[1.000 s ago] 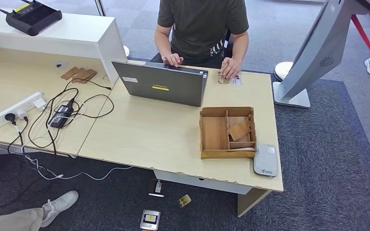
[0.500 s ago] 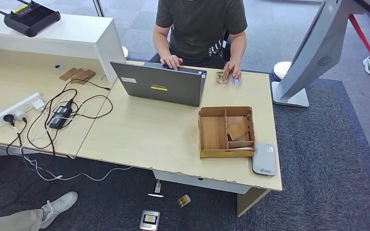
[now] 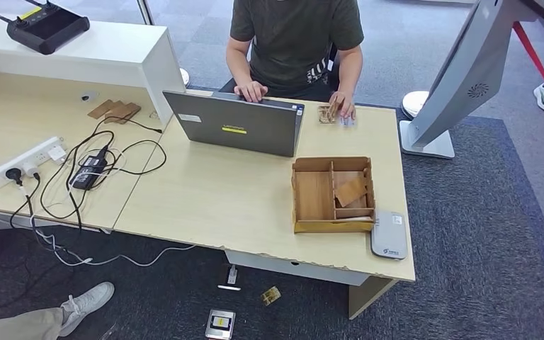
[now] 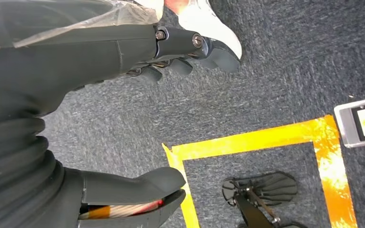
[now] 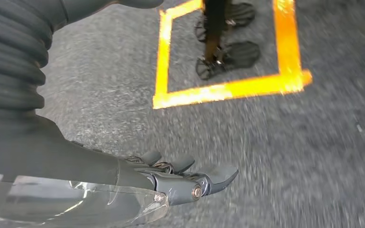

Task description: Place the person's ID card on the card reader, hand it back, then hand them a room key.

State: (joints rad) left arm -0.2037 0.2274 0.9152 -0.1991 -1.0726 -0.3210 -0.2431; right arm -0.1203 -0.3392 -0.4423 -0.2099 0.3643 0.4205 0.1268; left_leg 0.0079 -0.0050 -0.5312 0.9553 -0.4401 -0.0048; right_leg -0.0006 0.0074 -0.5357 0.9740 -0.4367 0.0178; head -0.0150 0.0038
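The ID card (image 3: 346,120) lies under the person's hand (image 3: 341,106) at the counter's far edge — thin, stiff, slippery, best pinched by its edges — both robot hands hang empty, fingers apart.

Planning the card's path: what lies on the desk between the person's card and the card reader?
In the head view, the wooden tray sits between the card under the person's hand and the card reader; otherwise bare desktop.
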